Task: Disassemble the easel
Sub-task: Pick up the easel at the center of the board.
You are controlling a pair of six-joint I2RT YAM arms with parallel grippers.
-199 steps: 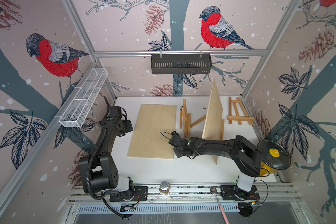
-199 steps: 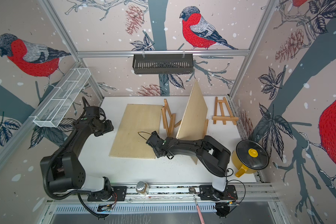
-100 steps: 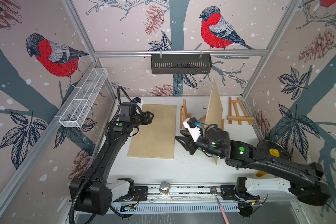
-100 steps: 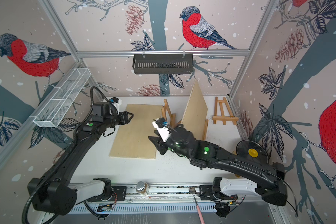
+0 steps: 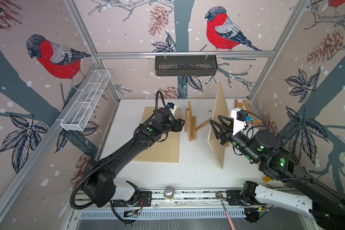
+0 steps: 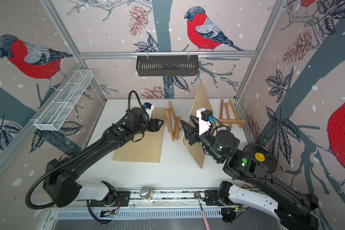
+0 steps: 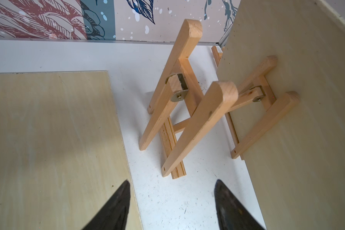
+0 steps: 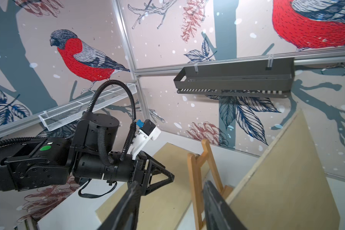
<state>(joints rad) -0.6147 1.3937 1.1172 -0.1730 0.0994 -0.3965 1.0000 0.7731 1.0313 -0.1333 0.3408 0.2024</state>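
An empty wooden easel (image 5: pixel 190 123) (image 6: pixel 172 123) stands mid-table. Just right of it, a second easel (image 7: pixel 263 103) props an upright plywood board (image 5: pixel 217 111) (image 6: pixel 199 103). Another board (image 5: pixel 159 139) lies flat at the left. My left gripper (image 5: pixel 180 125) (image 7: pixel 172 180) hovers open over the flat board's right edge, pointing at the empty easel (image 7: pixel 187 99), with nothing between its fingers. My right gripper (image 5: pixel 214 119) (image 8: pixel 170 182) is open and empty in front of the upright board's left edge, facing the empty easel (image 8: pixel 195 179) and the left gripper (image 8: pixel 163 175).
A third easel (image 5: pixel 243 107) lies flat at the back right. A black basket (image 5: pixel 185 65) hangs on the back wall and a white wire basket (image 5: pixel 86 101) on the left wall. A yellow-and-black object (image 6: pixel 259 157) sits at the right. A jar (image 5: pixel 168 192) and a spoon (image 5: pixel 219 194) rest at the front rail.
The left arm swung from the left wall across the flat board to the empty easel. The right gripper rose from near the flat board's front corner and moved right. Both jaws opened wider.
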